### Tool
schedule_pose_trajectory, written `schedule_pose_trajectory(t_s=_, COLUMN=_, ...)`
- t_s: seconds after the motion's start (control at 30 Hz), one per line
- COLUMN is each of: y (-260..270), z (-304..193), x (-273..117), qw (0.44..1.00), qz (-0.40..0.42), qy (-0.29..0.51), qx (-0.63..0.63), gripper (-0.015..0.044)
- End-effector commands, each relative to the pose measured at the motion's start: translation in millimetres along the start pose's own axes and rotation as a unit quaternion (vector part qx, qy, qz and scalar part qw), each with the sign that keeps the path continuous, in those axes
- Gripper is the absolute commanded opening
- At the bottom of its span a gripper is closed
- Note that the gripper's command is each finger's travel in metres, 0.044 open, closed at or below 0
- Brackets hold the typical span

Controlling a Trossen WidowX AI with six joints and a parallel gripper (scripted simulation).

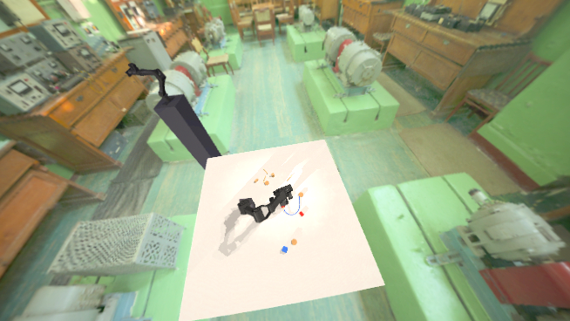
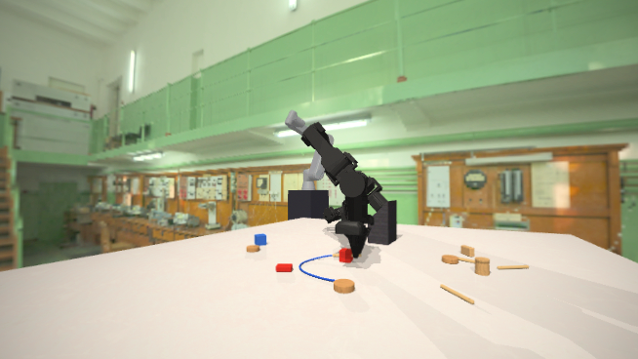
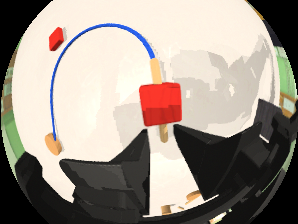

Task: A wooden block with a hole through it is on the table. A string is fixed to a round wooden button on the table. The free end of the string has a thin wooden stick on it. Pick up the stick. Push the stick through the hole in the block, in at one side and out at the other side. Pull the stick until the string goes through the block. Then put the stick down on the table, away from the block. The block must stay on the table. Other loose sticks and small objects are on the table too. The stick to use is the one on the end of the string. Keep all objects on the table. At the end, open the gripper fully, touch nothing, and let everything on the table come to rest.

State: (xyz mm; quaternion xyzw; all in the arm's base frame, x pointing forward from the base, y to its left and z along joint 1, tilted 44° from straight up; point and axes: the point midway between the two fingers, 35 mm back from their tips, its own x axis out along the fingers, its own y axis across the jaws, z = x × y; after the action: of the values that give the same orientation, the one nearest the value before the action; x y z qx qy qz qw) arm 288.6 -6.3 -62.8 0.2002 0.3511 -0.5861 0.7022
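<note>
Solid red on the block (image 2: 345,255) (image 3: 160,104) and 1 small piece (image 1: 301,214) (image 2: 284,267) (image 3: 56,38). Plain blue along the string (image 1: 291,215) (image 2: 299,267) (image 3: 109,25) and over 1 cube (image 1: 284,249) (image 2: 260,239). Orange-tan on the button (image 1: 301,194) (image 2: 343,286) (image 3: 53,144), paler tan on its stick (image 2: 336,256) (image 3: 156,71). Black across the gripper (image 1: 283,202) (image 2: 356,256) (image 3: 161,129); creamy white, patched with grey shadow, on the tabletop (image 1: 261,283) (image 2: 146,312) (image 3: 100,65).
</note>
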Motion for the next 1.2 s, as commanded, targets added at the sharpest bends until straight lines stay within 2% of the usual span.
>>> schedule_pose_trajectory(t_s=0.0, y=-1.7, z=0.4, x=4.0, qw=1.000, qz=-0.002, qy=-0.003, qx=-0.004, gripper=0.0123)
schedule_pose_trajectory(t_s=0.1, y=-1.7, z=0.4, x=4.0, qw=1.000, qz=-0.002, qy=-0.003, qx=-0.004, gripper=0.0123)
schedule_pose_trajectory(t_s=0.27, y=-1.2, z=-0.3, x=2.5, qw=1.000, qz=-0.002, qy=0.000, qx=-0.001, gripper=0.0000)
schedule_pose_trajectory(t_s=0.53, y=-1.2, z=-0.4, x=2.6, qw=1.000, qz=-0.002, qy=-0.002, qx=-0.001, gripper=0.0000)
schedule_pose_trajectory(t_s=0.8, y=-1.1, z=-2.8, x=5.3, qw=0.999, qz=0.000, qy=-0.044, qx=-0.002, gripper=0.0000)
schedule_pose_trajectory(t_s=1.17, y=-1.2, z=-10.4, x=5.2, qw=0.999, qz=0.001, qy=-0.044, qx=-0.002, gripper=0.0000)
